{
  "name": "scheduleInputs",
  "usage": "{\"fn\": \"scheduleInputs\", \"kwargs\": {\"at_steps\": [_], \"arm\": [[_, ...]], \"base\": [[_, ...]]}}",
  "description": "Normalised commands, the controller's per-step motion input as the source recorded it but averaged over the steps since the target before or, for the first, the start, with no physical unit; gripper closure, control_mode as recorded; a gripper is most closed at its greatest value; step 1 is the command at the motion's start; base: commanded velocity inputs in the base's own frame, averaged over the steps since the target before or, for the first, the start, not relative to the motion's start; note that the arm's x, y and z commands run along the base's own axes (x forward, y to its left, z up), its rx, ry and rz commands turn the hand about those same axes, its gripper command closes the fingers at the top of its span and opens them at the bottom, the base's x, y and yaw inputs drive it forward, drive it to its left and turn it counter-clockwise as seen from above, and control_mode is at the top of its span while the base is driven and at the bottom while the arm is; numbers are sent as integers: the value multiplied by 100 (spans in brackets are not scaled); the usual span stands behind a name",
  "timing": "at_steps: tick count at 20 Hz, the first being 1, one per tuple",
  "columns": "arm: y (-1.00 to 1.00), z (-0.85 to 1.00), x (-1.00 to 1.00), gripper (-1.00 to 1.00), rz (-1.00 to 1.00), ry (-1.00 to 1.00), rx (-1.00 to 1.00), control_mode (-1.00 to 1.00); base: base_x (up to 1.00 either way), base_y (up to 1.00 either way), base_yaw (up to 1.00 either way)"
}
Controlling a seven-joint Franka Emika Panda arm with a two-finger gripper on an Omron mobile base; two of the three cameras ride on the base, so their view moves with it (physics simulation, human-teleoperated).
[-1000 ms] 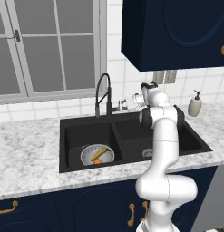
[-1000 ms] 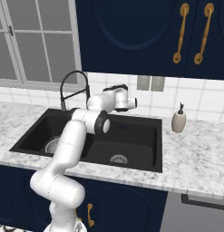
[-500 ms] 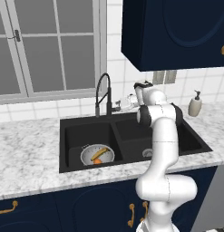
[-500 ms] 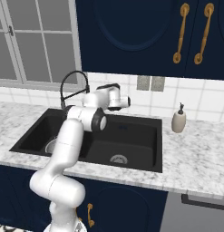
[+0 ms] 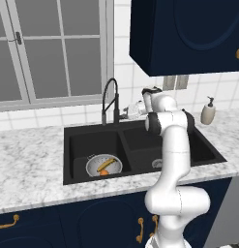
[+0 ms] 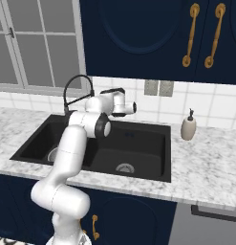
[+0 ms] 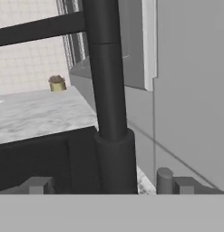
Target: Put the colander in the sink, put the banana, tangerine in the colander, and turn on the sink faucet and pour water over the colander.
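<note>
Colander [image 5: 104, 165], holding banana [image 5: 107, 163] and tangerine [image 5: 104, 172], is sitting in the sink's [image 5: 140, 145] left basin while the gripper [image 5: 127, 112], having moved leftward, is straddling the sink faucet [image 7: 109, 99] base with open, empty jaws, apparently reaching for the lever.

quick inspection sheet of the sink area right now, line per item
surface: white-grey marble counter around the black double sink.
job's things: colander in the left basin, banana and tangerine inside it; no water stream seen from the sink faucet.
clutter: beige soap dispenser behind the right basin; small potted plant far along the counter.
grippers: gripper open, fingertips either side of the faucet's black column.
cables: nothing seen.
surroundings: window, navy cabinets, tiled wall.
</note>
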Motion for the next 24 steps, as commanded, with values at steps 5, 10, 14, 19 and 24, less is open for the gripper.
{"fn": "scheduleInputs", "kwargs": {"at_steps": [5, 10, 14, 19, 24], "arm": [[-1, 0, 3, -100, -26, 0, 0, -100], [0, 0, 6, -100, -15, 0, 0, -100], [0, 0, 14, -100, 0, 0, 0, -100], [0, 0, 17, -100, -6, 0, 0, -100], [0, 0, 0, -100, -12, 0, 0, -100]], "base": [[0, 0, 0], [0, 0, 0], [0, 0, 0], [0, 0, 0], [0, 0, 0]]}}
